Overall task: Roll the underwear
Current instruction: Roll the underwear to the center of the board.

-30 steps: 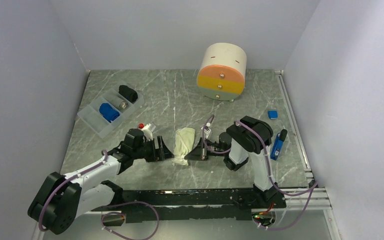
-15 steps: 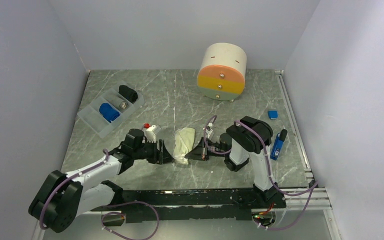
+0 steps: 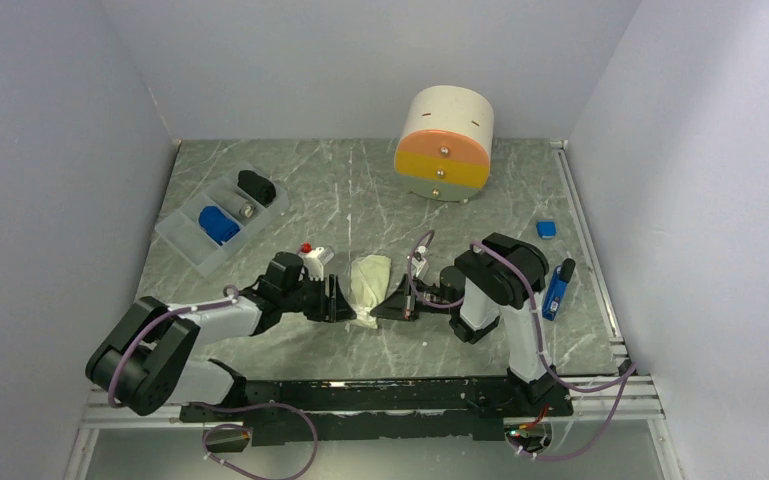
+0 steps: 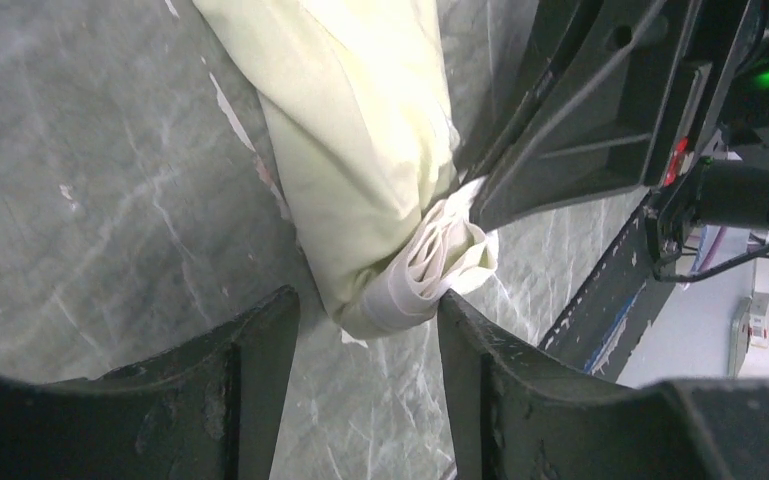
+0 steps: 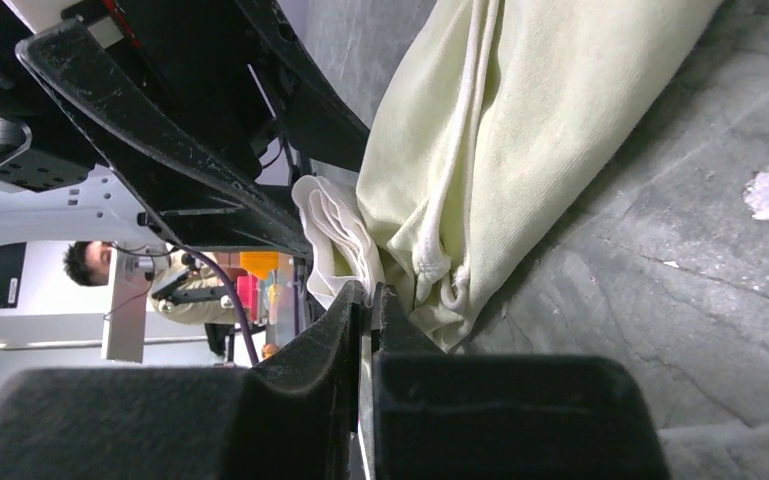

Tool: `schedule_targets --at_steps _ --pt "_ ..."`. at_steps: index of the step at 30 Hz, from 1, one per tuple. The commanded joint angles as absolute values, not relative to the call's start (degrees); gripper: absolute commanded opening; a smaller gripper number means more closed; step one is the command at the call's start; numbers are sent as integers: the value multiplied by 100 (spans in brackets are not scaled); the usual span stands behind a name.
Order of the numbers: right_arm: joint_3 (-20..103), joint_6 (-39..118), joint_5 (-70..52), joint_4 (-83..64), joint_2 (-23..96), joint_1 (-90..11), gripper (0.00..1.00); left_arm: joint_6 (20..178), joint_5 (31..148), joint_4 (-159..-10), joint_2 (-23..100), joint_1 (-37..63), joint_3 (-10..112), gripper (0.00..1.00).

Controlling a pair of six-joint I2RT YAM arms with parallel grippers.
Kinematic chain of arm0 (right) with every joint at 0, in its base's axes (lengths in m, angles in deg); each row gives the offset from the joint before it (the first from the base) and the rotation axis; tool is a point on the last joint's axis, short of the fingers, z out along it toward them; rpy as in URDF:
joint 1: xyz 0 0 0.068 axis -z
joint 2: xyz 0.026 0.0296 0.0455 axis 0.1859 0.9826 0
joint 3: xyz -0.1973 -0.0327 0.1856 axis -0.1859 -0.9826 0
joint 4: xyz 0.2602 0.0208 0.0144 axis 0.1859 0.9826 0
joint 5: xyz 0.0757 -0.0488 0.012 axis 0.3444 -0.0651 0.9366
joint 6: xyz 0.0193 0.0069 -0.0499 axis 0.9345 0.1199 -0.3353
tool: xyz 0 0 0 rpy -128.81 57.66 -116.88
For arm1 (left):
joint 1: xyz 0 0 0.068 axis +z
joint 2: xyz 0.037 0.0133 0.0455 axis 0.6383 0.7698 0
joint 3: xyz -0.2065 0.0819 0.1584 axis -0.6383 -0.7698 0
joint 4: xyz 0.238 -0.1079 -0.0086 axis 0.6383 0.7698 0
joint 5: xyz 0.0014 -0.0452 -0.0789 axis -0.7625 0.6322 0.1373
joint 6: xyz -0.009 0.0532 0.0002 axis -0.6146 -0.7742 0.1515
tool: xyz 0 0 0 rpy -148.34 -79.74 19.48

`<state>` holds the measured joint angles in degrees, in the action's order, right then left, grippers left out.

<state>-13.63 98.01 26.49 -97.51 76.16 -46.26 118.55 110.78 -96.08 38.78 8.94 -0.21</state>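
Note:
The cream underwear [image 3: 369,283] lies folded into a long strip in the middle of the table between both arms. In the left wrist view its near end [image 4: 410,280] shows white layered trim. My left gripper [image 3: 341,303] [image 4: 368,320] stands open around that end, its right finger touching the trim. My right gripper [image 3: 392,308] [image 5: 372,292] comes in from the other side, shut, with a thin edge of the cream cloth [image 5: 520,150] pinched at its tips. The blue underwear [image 3: 218,224] sits rolled up in the tray [image 3: 185,240] at the far left.
A black rolled bundle [image 3: 256,186] occupies the tray's far compartment. A round drawer unit [image 3: 445,143] with orange and yellow fronts stands at the back. Two small blue objects [image 3: 546,229] [image 3: 557,288] lie by the right rail. The two grippers nearly touch each other.
My left arm has slid right up to the near end of the cream underwear, and its jaws have narrowed. The right gripper has stayed in place.

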Motion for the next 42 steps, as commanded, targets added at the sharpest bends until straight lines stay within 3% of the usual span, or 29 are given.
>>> schedule_targets --at_steps 1,6,13,17,24,28,31,32,34,36,42 --pt "-1448 9414 2383 -9502 7469 -4597 6 11872 10759 -10011 4094 878 183 57" --pt "-1441 9344 2400 -9359 7307 -4599 11 11663 10730 -9872 4389 864 261 52" --pt "-1464 8639 2243 -8449 6410 -4598 35 11475 10790 -9813 4828 762 353 47" --pt "-1085 7230 1819 -6006 5416 -4616 49 11434 10698 -9704 4831 723 387 46" --pt "-324 4732 292 -2997 3958 -4778 55 11390 10728 -9546 4962 710 481 43" --pt "-706 3464 -609 -3278 3137 -5066 59 11398 10795 -9455 5003 706 550 43" --pt "-1000 3937 -1393 -3941 3149 -5052 80 11383 10869 -9373 5102 698 629 43" --pt "-933 4093 -1424 -3818 3287 -5033 80 11367 10855 -9325 5116 701 649 43" --pt "-454 4101 -1130 -3272 3760 -5018 59 11350 10830 -9277 5093 698 657 43" --pt "181 3827 -724 -2787 4261 -5014 50 11333 10863 -9232 5090 697 684 43" --pt "-557 3213 -1244 -4316 3712 -5438 51 11293 10915 -9129 5190 697 769 43"
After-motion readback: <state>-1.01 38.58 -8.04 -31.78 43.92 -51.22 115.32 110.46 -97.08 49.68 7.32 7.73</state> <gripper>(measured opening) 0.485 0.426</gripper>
